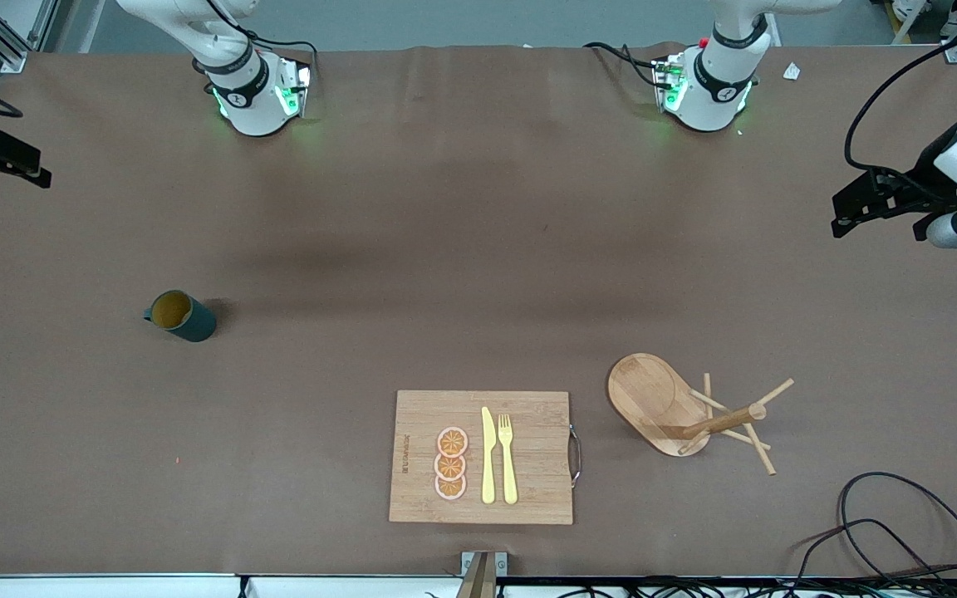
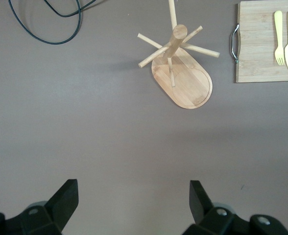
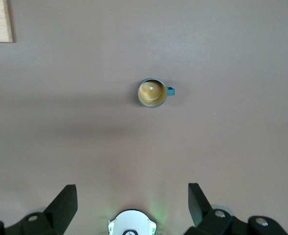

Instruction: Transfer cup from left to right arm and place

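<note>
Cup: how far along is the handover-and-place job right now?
The cup stands upright on the table toward the right arm's end, held by neither arm. The left gripper and right gripper hang high, jaws open, with nothing in hand. This fits a cup set down after the handover, or one waiting for pickup. The pictures cannot tell which.

Cutting board [image 1: 528, 432] bears orange slices [image 1: 451, 463], knife [image 1: 488, 455], fork [image 1: 507, 457]; mug tree [image 1: 694, 411] beside.
</note>
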Robot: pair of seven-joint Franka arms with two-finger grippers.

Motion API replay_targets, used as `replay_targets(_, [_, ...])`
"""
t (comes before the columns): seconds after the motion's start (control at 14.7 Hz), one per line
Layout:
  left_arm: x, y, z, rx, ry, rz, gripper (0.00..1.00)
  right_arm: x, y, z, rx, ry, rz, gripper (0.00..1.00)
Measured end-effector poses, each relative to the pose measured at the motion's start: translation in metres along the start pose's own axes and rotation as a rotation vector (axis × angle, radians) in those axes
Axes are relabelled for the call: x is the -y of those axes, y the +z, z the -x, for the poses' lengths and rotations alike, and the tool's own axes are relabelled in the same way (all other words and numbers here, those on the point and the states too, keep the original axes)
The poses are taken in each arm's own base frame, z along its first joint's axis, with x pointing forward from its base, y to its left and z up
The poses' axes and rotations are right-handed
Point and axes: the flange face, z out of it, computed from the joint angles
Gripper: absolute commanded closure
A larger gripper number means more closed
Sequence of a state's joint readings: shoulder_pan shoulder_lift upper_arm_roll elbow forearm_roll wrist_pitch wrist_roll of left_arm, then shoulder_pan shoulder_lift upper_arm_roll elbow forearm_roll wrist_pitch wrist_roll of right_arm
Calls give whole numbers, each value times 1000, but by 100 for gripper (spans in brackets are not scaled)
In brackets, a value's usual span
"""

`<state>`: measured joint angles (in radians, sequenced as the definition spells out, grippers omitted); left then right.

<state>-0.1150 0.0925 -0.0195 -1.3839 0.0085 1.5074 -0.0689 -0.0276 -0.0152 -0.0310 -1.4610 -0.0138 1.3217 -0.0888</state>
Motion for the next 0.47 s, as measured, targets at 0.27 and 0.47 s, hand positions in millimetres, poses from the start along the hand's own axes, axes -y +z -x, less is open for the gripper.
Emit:
replay_targets(0.27, [1,0,0,0,-1,0,0,2,-13,17,-27,-1,2,0])
replay_targets(0.47, [1,0,0,0,-2,0,0,2,-26,31,-56,0,4,0])
